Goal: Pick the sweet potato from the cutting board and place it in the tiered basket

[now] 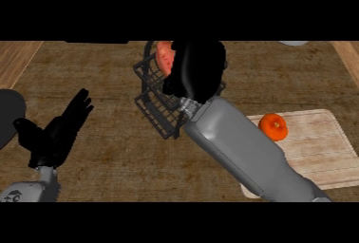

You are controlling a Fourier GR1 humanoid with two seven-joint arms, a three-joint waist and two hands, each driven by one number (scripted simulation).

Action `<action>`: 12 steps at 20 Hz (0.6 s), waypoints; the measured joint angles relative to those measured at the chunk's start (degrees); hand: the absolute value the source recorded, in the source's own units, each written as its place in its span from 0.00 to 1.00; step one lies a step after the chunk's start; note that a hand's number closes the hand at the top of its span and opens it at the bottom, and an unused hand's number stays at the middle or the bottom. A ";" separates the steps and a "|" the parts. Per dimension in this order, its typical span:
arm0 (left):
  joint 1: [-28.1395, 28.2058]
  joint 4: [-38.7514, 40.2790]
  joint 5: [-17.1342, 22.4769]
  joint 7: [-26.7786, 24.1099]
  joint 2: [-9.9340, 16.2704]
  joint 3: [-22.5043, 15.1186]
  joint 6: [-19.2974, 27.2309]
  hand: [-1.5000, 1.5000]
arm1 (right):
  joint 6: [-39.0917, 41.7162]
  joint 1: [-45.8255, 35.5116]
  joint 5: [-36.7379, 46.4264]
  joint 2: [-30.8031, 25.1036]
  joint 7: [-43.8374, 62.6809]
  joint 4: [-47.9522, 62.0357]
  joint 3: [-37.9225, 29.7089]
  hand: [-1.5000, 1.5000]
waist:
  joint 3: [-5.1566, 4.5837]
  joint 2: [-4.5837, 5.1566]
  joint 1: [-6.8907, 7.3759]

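The sweet potato (pixel 164 55), reddish-orange, peeks out at the upper left of my right hand (pixel 198 64). That hand is curled round it above the black wire tiered basket (pixel 155 105) at the counter's top centre and hides most of it. I cannot tell whether the sweet potato touches the basket. My right forearm runs from the lower right up across the left edge of the pale wooden cutting board (pixel 316 147). My left hand (pixel 57 130) rests open at the left, fingers up.
A round orange fruit or vegetable (pixel 273 126) lies on the cutting board's upper left corner, close to my right forearm. A dark grey round object (pixel 8 116) sits at the left edge. Brown counter lies between my left hand and the basket.
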 measured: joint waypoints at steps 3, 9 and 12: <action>-0.04 -0.41 -0.37 0.23 -0.68 -0.54 0.34 0.50 | -4.73 -0.97 1.34 -0.10 -1.14 2.62 -1.11 0.00 | -0.05 -0.15 0.43; 0.24 -0.29 0.31 -0.06 0.26 0.78 -0.97 0.50 | -9.95 -3.86 0.88 -0.26 -2.73 7.70 -2.06 0.00 | -0.16 -0.67 0.53; 0.90 -0.99 0.03 -0.16 0.03 0.69 -0.85 0.50 | -13.48 -4.25 0.56 -0.57 -3.71 9.04 -2.76 0.00 | -0.15 -0.78 0.56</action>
